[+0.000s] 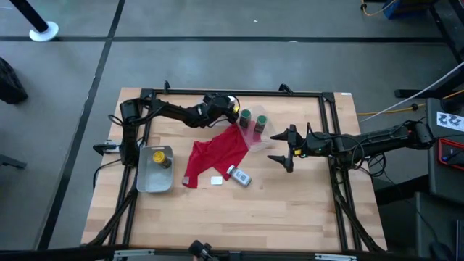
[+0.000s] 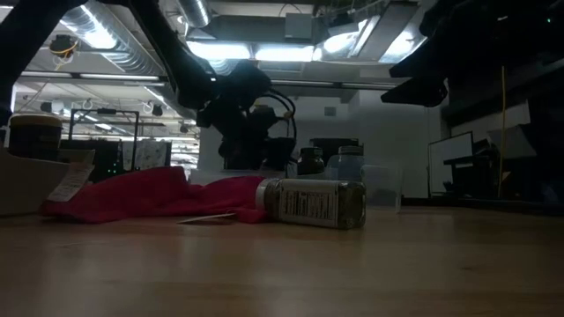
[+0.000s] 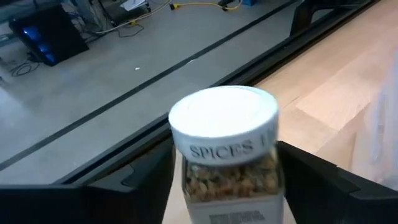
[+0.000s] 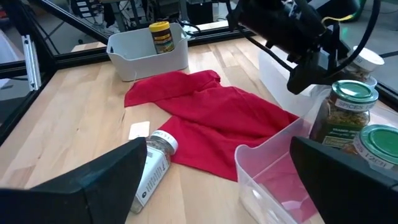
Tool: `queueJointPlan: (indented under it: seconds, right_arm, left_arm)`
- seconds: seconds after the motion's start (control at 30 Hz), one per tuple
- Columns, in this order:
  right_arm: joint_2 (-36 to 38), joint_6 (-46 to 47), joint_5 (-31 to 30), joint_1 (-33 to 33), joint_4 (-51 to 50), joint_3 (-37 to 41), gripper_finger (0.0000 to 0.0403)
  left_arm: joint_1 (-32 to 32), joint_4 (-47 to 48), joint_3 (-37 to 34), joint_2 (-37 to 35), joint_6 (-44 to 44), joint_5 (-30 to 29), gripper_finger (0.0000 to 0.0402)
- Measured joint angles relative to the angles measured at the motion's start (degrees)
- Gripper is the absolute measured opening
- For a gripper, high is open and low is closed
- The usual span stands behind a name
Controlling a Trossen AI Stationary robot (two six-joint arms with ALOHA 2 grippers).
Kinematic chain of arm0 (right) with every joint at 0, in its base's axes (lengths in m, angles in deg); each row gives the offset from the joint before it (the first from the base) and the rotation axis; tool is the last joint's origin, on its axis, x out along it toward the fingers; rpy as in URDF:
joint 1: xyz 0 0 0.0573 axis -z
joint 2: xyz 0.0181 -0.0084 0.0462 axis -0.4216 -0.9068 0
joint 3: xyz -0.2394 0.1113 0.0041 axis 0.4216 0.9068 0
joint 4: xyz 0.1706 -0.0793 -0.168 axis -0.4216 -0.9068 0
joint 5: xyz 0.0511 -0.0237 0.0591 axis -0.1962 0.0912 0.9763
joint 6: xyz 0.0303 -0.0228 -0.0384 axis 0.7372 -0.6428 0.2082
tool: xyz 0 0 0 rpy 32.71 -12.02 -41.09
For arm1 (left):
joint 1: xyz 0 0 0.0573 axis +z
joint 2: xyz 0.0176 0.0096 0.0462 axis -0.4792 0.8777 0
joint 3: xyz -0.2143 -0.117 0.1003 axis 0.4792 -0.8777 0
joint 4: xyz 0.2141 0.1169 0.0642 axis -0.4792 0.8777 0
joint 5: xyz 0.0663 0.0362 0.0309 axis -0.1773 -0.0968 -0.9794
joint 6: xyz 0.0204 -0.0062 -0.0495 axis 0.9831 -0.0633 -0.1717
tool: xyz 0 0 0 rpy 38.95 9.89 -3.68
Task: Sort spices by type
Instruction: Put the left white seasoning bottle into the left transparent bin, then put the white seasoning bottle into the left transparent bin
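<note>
My left gripper (image 1: pixel 226 107) clamps a white-capped jar (image 3: pixel 227 149) — two green-capped jars (image 1: pixel 253 119) grouped, yellow jar (image 1: pixel 162 157) binned, one jar (image 1: pixel 238 175) lying loose — right gripper (image 1: pixel 279 147) spread empty.

Silver-grey jar (image 4: pixel 152 169) lying beside red cloth (image 4: pixel 211 132); yellow jar (image 4: pixel 161 37) upright in white bin (image 4: pixel 146 59).

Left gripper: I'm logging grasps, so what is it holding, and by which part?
The left gripper holds a white-capped spice jar by its body, below the cap.

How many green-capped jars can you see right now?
2: both green-capped jars stand side by side at the table's far side, beside the red cloth, just right of the left gripper.
</note>
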Motion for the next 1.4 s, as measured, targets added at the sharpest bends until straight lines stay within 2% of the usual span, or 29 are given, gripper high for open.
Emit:
queueJointPlan:
  seconds: [0.17, 0.47, 0.67, 0.83, 1.07, 1.27, 1.4]
  right_arm:
    - [0.0, 0.0, 0.0, 0.0, 0.0, 0.0, 0.0395]
    - [0.0, 0.0, 0.0, 0.0, -0.5, 0.0, 0.0395]
    - [0.0, 1.7, 0.2, 0.0, -0.8, 0.0, 0.0395]
    - [0.0, 3.6, 3.7, 0.0, -0.7, 0.0, 0.0395]
    - [-0.4, 8.0, 5.1, -0.1, -0.4, 0.0, 0.0395]
    - [-4.3, 9.6, 6.1, -0.1, 4.0, 0.0, 0.0395]
    - [-8.8, 11.0, 7.8, -0.1, 4.7, -2.2, 0.0395]
  left_arm:
    - [0.0, -0.1, 0.0, -0.1, 2.1, 0.0, 0.0273]
    - [-2.8, 0.3, 0.0, -1.3, 7.1, 0.0, 0.0273]
    - [-4.0, 2.6, 0.0, -4.8, 8.6, 0.0, 0.0274]
    - [-4.0, 5.4, 0.0, -9.3, 7.4, -0.1, 0.0274]
    - [-5.4, 15.3, 0.0, -17.7, 2.2, -0.1, 0.0274]
    - [-8.1, 25.5, 0.0, -24.7, 1.7, 0.2, 0.0274]
    - [-10.1, 32.2, 0.0, -28.2, 1.7, 4.0, 0.0274]
